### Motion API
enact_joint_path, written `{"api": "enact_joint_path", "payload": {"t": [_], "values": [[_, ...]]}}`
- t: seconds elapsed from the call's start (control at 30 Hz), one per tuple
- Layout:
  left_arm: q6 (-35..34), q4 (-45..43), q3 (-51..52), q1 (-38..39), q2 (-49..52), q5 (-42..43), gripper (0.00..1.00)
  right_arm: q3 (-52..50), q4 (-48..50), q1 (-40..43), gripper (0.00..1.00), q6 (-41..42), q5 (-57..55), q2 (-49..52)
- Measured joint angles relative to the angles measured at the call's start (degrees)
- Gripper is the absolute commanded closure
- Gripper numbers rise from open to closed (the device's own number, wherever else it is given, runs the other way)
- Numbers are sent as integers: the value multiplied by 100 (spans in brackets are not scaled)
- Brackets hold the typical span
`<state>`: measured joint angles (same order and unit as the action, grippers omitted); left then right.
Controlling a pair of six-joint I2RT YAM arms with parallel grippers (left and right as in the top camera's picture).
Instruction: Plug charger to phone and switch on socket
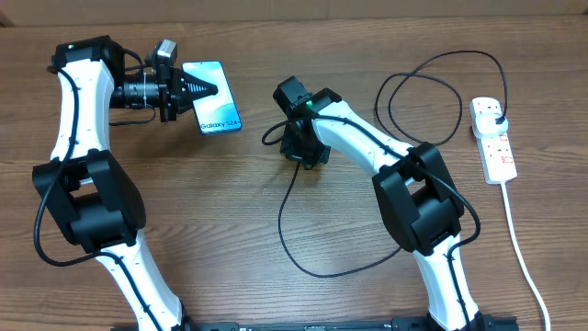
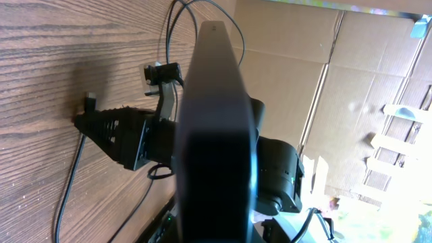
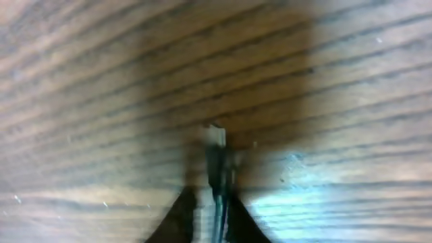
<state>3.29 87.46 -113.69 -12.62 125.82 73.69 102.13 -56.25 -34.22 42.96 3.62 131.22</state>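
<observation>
- Nearest the robot's base in the overhead view, a slack loop of the charger (image 3: pixel 215 152) lies on the wooden worktop (image 1: pixel 230 211), toward 6 o'clock from the right tool (image 1: pixel 303 154); the thin black cable rises from that loop into the tool
- The right tool points straight down near the middle of the worktop; it is closed on the charger just behind the connector; the right wrist view shows the small pale tip standing out past the two dark fingertips (image 3: pixel 185 212), just above the wood grain or touching it, I cannot tell which
- In the left wrist view the same tool (image 2: pixel 91 121) shows side-on with the connector tip poking from its end against the worktop
- Toward 10 o'clock from the right tool lies the phone (image 1: pixel 219 115), screen up, blue-teal with dark lettering, well apart from the connector
- The left tool (image 1: pixel 209 89) reaches in from 9 o'clock, rolled on its side, and is clamped on the phone's far left edge; its wrist camera sees the phone (image 2: pixel 216 135) edge-on as a dark slab filling the middle of the view
- Toward 3 o'clock from the right tool, near the worktop's right edge, lies the socket (image 1: pixel 496 147); the charger's black plug (image 1: pixel 497 116) sits in its farthest outlet; the cable loops away from it toward 10 o'clock; whether the red switches are on or off is too small to tell
- A thick white cord (image 1: pixel 519 244) leaves the socket's near end toward 6 o'clock
- Farthest off, cardboard (image 2: pixel 317 88) stands behind the worktop
</observation>
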Motion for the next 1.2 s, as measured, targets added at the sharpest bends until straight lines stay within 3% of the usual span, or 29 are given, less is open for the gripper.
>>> {"api": "enact_joint_path", "payload": {"t": [0.17,0.5,0.67,0.83,1.07,1.2], "values": [[0,-2,0,-2,-2,-46,96,-22,184,24,96,-122,197,0],[7,-57,0,15,0,-391,96,-59,284,481,96,-1204,1388,-179],[168,-74,0,66,-2,-407,96,-70,249,846,96,-1797,2422,-1012],[470,-42,0,188,0,-407,96,-68,-302,1193,96,-2446,3386,-2221],[857,-50,0,553,0,-380,96,-90,-1014,1467,96,-3189,4216,-3058],[1095,-63,0,787,-2,-188,96,-627,-717,1473,96,-3314,4452,-3569]]}}
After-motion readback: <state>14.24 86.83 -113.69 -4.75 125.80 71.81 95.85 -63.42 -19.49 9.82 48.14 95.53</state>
